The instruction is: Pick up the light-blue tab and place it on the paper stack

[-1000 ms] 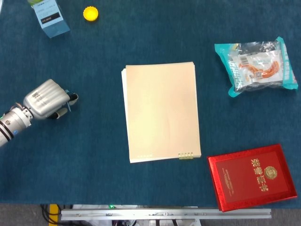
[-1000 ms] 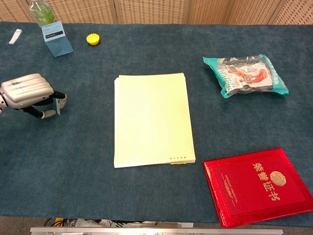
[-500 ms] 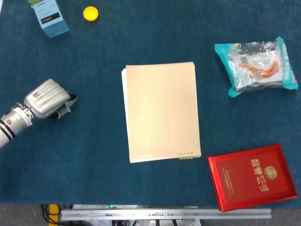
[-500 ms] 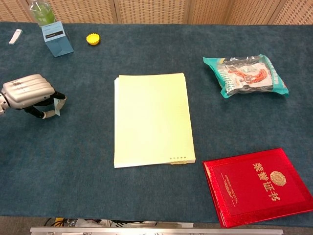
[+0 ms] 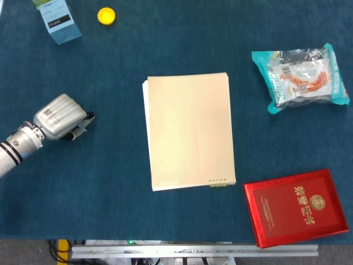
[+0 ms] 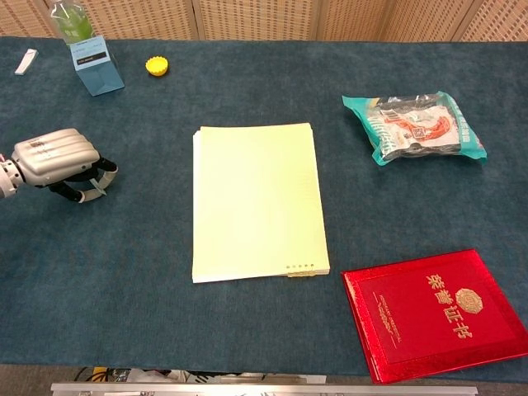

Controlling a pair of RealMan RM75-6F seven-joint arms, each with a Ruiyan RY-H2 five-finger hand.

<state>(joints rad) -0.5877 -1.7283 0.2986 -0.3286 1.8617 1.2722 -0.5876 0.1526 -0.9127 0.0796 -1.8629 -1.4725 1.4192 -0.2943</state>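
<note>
Head view shows the left hand [image 5: 59, 117] at the far left of the blue table cloth [image 5: 110, 187], fingers curled downward with a small pale strip, judged to be the light-blue tab [image 5: 81, 125], pinched at the fingertips; the chest view shows the same sliver at the fingertips [image 6: 98, 188], low over the cloth, and whether it touches the cloth cannot be told. The right hand appears in neither view. The paper stack [image 5: 190, 131] lies flat at the centre, well apart from the hand, with a small tab [image 5: 218, 183] already sticking out at its near right corner. The hold looks slight, at the tab's edge only, so the tab could slip or twist out on the way across, and a light strip released too high could flutter off the top sheet; dragging fingers on the paper could also shift the loose sheets. Behind the hand stand a light-blue carton [image 5: 59, 22] with a dark label too small to read and a yellow bottle cap [image 5: 106, 16]. At the right lie a teal snack packet [image 5: 300, 76] with a barcode sticker, its print illegible, and a red booklet [image 5: 297, 206] bearing gold Chinese characters and a round emblem.
</note>
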